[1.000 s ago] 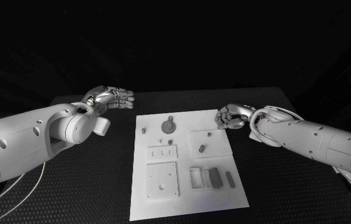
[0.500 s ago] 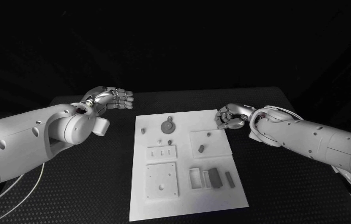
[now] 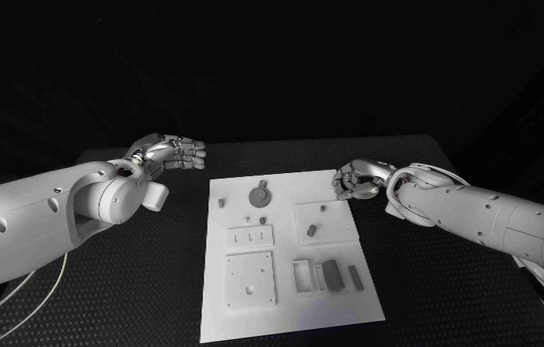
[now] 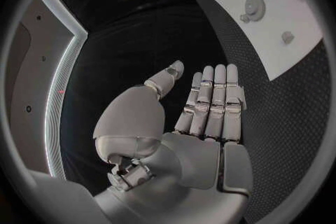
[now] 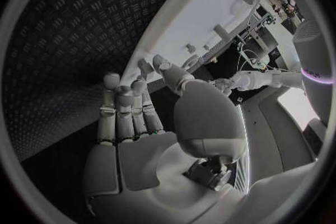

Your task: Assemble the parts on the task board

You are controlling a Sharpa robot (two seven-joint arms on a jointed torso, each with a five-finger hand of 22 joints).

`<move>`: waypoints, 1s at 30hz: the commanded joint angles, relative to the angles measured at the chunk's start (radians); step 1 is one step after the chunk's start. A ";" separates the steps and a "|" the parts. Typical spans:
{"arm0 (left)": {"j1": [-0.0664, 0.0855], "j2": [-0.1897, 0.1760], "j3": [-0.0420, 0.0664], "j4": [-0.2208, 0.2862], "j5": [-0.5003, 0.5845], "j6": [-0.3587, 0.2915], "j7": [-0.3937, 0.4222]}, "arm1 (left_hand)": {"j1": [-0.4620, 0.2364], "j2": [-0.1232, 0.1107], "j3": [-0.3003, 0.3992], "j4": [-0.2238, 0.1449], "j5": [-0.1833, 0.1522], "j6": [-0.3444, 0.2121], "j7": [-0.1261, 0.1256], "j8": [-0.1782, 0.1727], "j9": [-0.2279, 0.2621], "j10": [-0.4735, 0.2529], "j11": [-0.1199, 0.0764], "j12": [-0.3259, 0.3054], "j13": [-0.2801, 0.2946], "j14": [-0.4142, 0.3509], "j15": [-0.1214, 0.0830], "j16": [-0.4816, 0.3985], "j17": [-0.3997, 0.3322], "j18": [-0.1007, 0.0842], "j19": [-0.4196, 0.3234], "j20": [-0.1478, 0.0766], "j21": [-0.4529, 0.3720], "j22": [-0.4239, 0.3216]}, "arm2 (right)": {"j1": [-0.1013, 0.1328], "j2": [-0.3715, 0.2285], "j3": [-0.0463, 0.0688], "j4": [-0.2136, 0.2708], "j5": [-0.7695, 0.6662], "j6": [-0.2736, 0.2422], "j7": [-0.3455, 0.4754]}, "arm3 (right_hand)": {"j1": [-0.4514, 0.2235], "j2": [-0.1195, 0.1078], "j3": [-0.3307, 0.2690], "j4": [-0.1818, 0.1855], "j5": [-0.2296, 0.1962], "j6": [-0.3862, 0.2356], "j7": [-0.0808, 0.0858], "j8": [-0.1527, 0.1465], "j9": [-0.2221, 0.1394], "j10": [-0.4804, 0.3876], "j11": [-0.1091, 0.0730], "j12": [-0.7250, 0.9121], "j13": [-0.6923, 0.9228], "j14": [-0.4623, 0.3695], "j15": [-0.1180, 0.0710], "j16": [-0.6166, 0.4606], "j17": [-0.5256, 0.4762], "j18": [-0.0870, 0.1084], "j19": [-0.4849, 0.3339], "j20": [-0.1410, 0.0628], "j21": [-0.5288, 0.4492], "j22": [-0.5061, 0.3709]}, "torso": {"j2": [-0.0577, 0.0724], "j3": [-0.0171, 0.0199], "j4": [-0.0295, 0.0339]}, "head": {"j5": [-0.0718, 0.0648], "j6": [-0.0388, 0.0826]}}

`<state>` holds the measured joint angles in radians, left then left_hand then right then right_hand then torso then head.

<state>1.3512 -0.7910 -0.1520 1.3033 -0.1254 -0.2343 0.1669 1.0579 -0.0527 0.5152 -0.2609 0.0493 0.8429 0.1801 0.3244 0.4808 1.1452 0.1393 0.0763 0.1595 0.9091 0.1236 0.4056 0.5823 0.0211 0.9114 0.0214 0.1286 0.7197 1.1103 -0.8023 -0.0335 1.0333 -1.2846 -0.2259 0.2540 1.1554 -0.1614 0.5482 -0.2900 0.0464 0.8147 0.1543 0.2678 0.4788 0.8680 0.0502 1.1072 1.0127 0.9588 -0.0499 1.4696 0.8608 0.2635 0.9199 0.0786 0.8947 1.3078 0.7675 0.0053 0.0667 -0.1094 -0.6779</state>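
Observation:
The white task board lies in the middle of the table. Grey parts rest on it: a round disc near its far edge, an oval piece on a raised square, and two dark bars to the near right. My left hand hovers off the board's far left corner, fingers straight and together, thumb apart, palm empty. My right hand is at the board's far right corner. Its fingers are curled and nothing lies between them. The left wrist view also takes in the board and the disc.
The black ribbed table runs bare on both sides of the board. A white plate with holes and a slotted block sit on the board's left half. A thin white cable hangs under my left arm.

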 commanded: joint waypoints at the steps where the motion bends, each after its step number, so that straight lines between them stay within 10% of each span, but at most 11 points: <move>1: 0.001 0.001 0.001 0.001 -0.004 0.010 0.004 | 0.001 -0.007 -0.001 -0.004 0.002 -0.003 0.003 -0.005 0.000 0.003 0.000 -0.003 0.001 0.006 0.003 -0.007 0.001 0.017 0.001 0.005 -0.006 0.001 | -0.002 0.000 -0.001 -0.001 0.000 0.008 0.014 | 0.019 0.007 0.005 -0.001 0.004 -0.002 -0.005 0.003 0.000 -0.004 -0.007 0.006 -0.002 -0.005 -0.006 0.000 -0.002 -0.002 -0.005 -0.004 -0.003 0.015 | 0.000 0.0003 -0.0003 | 0.000 0.000; 30: 0.001 -0.001 0.001 0.001 -0.006 0.013 -0.001 | 0.003 -0.006 0.000 -0.004 0.002 -0.003 0.003 -0.005 0.000 0.003 0.000 -0.004 0.002 0.007 0.002 -0.008 0.003 0.017 0.002 0.005 -0.007 0.002 | -0.002 0.001 -0.001 -0.002 0.007 0.031 0.022 | 0.119 0.059 0.017 -0.003 0.004 0.048 -0.020 0.039 0.013 -0.014 -0.018 0.010 -0.006 -0.014 -0.015 0.004 -0.001 -0.002 -0.015 0.000 -0.004 0.019 | 0.000 0.0004 -0.0003 | 0.000 -0.003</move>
<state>1.3512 -0.7922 -0.1520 1.3028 -0.1273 -0.2341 0.1620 1.0579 -0.0527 0.5152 -0.2609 0.0493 0.8430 0.1801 0.3245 0.4808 1.1452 0.1393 0.0763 0.1601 0.9091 0.1236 0.4018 0.5842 0.0211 0.9114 0.0214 0.1286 0.7203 1.1097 -0.8022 -0.0338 1.0312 -1.2780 -0.2151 0.2627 1.2681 -0.1012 0.5591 -0.2953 0.0464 0.8595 0.1361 0.3028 0.4905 0.8540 0.0392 1.1110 1.0082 0.9461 -0.0581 1.4695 0.8600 0.2636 0.9127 0.0787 0.8947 1.3078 0.7676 0.0058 0.0662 -0.1098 -0.6805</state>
